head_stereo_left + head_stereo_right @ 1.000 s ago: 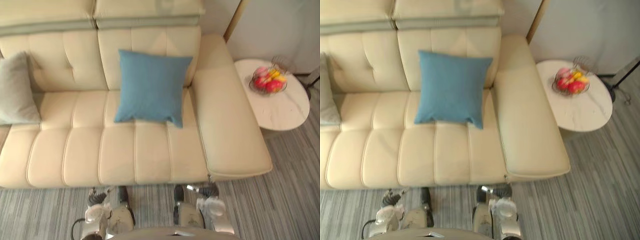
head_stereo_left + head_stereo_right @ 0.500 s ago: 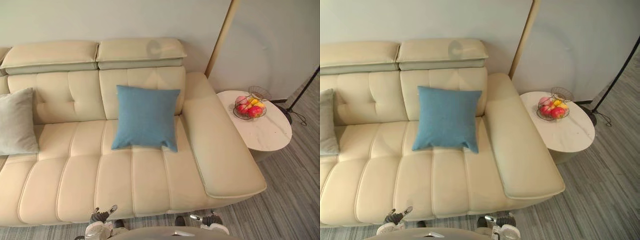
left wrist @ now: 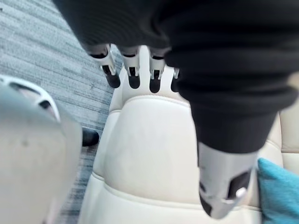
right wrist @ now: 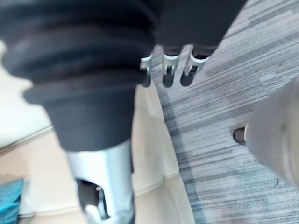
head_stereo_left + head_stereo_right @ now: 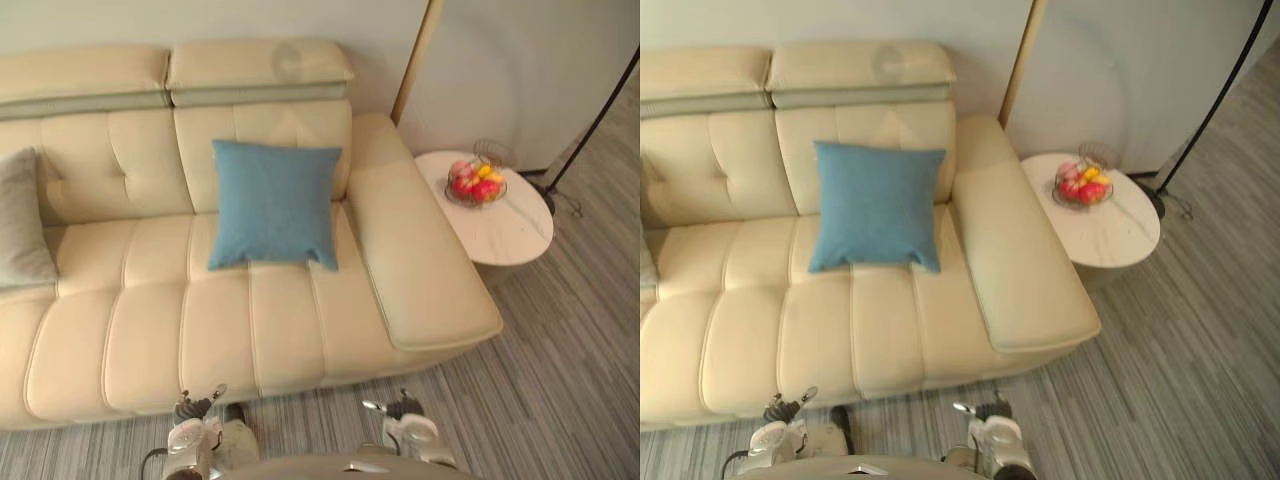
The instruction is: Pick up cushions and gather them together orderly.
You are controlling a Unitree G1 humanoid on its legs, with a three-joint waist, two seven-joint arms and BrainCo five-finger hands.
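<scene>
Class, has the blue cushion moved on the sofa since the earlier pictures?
No. The blue cushion leans on the same backrest panel of the sofa by the armrest; only the camera shifted.

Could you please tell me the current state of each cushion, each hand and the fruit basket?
blue cushion: propped upright against the backrest of the sofa, untouched.
grey cushion: leaning at the sofa's left end, apart from the blue one.
left hand: open, empty, in front of the sofa.
right hand: open, empty.
fruit basket: upright on the side table, holding fruit.
</scene>
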